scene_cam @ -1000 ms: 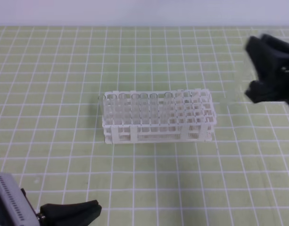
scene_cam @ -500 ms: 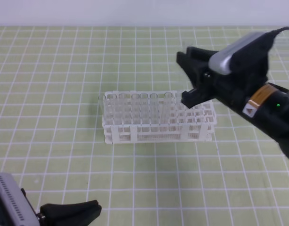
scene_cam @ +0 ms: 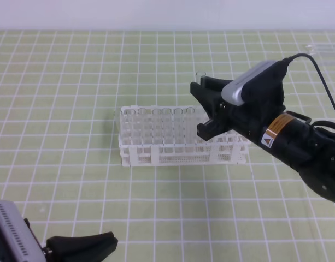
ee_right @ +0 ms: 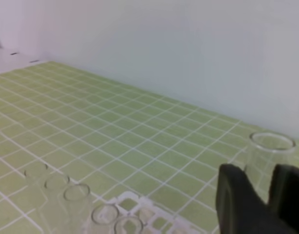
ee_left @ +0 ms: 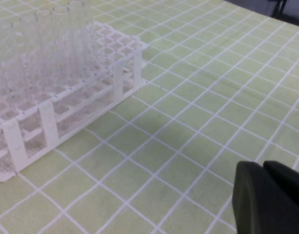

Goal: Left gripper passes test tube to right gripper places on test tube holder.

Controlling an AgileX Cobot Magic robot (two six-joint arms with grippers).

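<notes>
Green grid mat (scene_cam: 74, 180); test tube (ee_right: 266, 163) upright between right gripper (ee_right: 261, 195) fingers (ee_right: 237, 195).

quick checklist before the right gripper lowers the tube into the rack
1. Test tube held between the right gripper jaws: ok, open rim shows above them.
2. Tube upright: ok, vertical between the jaws.
3. Gripper over the test tube holder: ok, above its right part.
4. Free holes there: ok, standing tubes fill only the left part.
5. Tube tip lined up with one hole: cannot tell.
6. Left gripper out of the way: ok, near the front edge.
</notes>
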